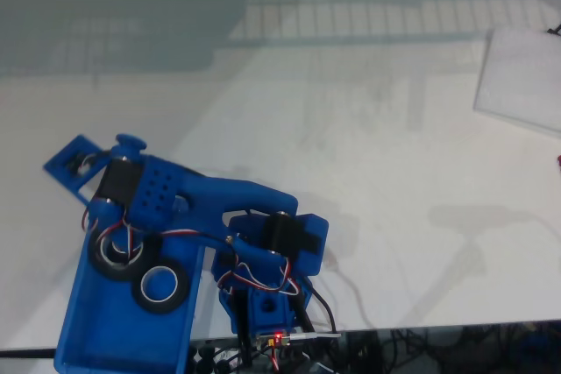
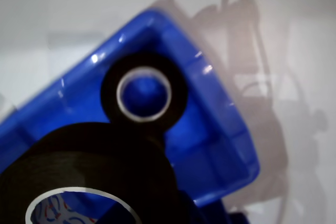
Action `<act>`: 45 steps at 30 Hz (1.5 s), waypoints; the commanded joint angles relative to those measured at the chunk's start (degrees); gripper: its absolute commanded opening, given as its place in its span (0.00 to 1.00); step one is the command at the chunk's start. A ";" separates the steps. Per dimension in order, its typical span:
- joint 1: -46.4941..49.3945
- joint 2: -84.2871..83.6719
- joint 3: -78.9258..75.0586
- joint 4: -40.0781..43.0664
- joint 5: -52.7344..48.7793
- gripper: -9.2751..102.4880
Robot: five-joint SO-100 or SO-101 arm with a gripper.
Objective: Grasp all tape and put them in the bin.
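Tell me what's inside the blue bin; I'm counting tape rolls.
The bin holds two black tape rolls in the fixed view: one flat on its floor, another partly under the arm. Anything further beneath the arm is covered.

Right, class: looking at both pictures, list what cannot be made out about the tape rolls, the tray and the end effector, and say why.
- Fixed view: the end effector is hidden under the blue jointed robot arm; open or shut, unknown.
- Fixed view: the bright blue rectangular plastic tray is cut by the bottom edge.
- Fixed view: one black ring-shaped tape roll is partly covered by wires.
- Wrist view: the nearest tape roll is blurred and cropped; its support is unclear.
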 commanded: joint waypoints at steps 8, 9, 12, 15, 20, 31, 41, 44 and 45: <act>-6.42 -0.88 0.00 0.53 0.26 0.08; -6.33 -0.88 0.00 0.53 0.00 0.08; -6.06 -0.88 0.00 0.53 -0.35 0.10; -5.80 -1.05 0.00 0.53 -0.35 0.17; -4.92 -1.32 -0.18 0.53 0.97 0.32; -2.46 -1.49 -0.70 -1.41 2.90 0.38; 15.82 2.02 0.26 -14.85 4.22 0.35; 26.19 5.98 2.72 -22.06 5.27 0.34; 29.62 7.65 4.48 -25.49 6.06 0.34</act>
